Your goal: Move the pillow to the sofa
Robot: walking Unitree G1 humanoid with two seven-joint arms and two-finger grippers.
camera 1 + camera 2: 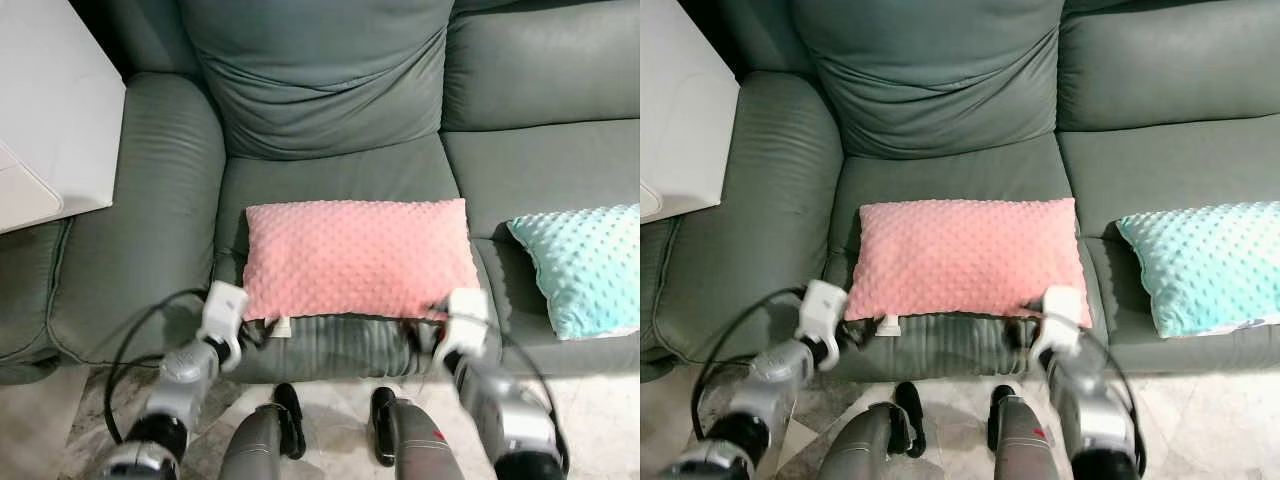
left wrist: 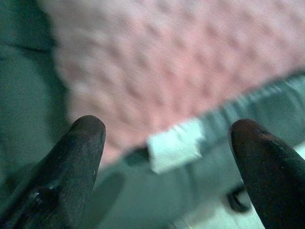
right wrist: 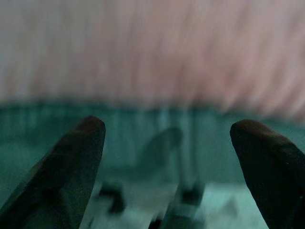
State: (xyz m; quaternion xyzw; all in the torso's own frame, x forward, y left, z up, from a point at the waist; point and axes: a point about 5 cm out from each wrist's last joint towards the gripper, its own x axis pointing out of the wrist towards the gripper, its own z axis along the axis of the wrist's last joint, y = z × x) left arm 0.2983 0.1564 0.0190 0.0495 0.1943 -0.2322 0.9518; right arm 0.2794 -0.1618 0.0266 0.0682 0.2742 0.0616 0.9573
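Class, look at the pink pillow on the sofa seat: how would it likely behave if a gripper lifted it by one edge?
The pink pillow looks plump and soft, so it would probably sag and fold rather than stay flat. Its dimpled fleece surface likely grips well, not slippery. It seems light for its size and, lying flat on the sofa, should not roll.

The teal pillow (image 1: pixel 585 265) is cut off by the picture's right edge, beside the pink pillow (image 1: pixel 357 257). The white counter (image 1: pixel 50 120) is cut off at the left, beyond the sofa (image 1: pixel 160 220) arm. In both wrist views the pink pillow is blurred; its white tag (image 2: pixel 175 150) cannot be read.
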